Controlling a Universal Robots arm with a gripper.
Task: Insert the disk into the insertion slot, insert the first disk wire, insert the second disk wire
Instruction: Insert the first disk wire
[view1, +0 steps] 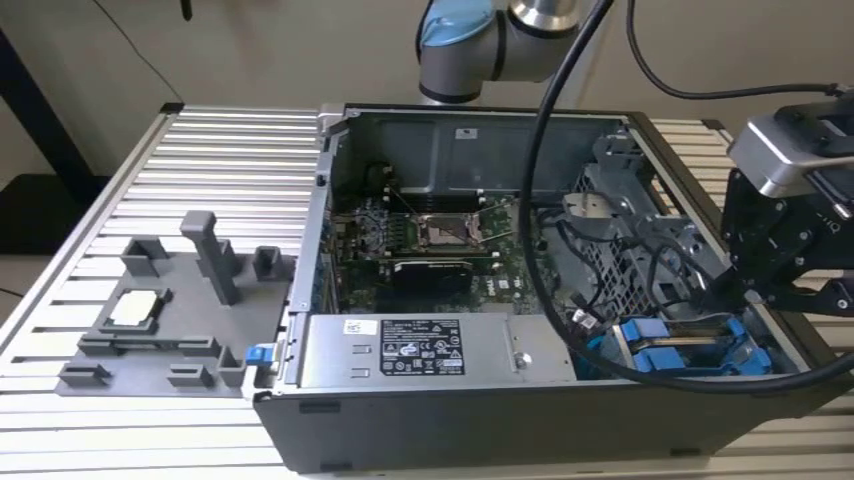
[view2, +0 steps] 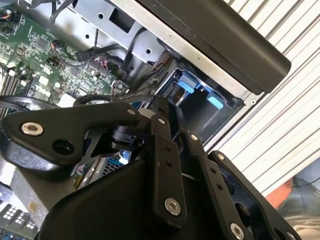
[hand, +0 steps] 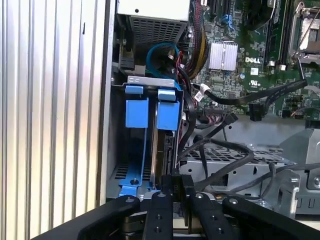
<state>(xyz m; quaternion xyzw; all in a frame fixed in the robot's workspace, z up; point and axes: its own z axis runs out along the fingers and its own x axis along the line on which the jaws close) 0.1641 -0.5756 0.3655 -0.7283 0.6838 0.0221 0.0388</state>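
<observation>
- At the computer case's (view1: 441, 430) corner on the exterior view's right: the gripper (view1: 771, 298), hanging over the insertion slot (view1: 727, 355).
- Fingertips (hand: 167, 182) close together, with barely a sliver of gap in both wrist views; cannot tell whether anything thin is pinched between them.
- Inside the slot, standing on edge: the disk (hand: 161, 150), clipped in its blue carrier (hand: 168, 116).
- Directly in line with the gripper in the first wrist view, the disk's near end just past the tips.
- Just beside the disk, on the side nearer the case wall: a second blue fitting (hand: 137, 112).
- On the disk's other side: loose black cables (hand: 220, 150), draped between the bay and the green motherboard (hand: 240, 60), one of them passing close to the fingertips.
- Along the case's near edge in the exterior view, next to the slot: a grey power-supply box (view1: 334, 360).
- Under the case: a slatted metal table (view1: 200, 160), with a grey fixture plate (view1: 160, 320) right beside the case on the exterior view's left.
</observation>
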